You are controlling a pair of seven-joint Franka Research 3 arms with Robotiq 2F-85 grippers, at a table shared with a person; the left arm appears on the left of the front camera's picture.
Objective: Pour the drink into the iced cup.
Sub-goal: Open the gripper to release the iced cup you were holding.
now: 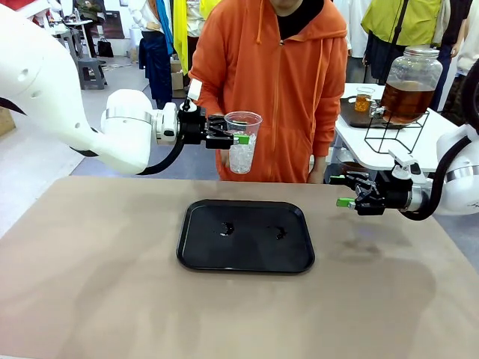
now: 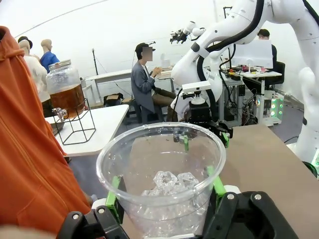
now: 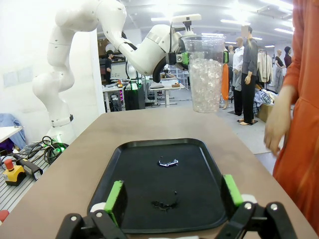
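One gripper (image 1: pixel 242 139), left, roughly level, clasps iced cup (image 1: pixel 243 155).

Clear cup (image 1: pixel 242 142) w/ ice, upright, aloft; amber drink (image 1: pixel 406 101) in jar (image 1: pixel 416 66).

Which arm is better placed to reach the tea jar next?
Right, probably: the right end effector is open, empty and on the same side as the jar; the left end effector is holding the cup.
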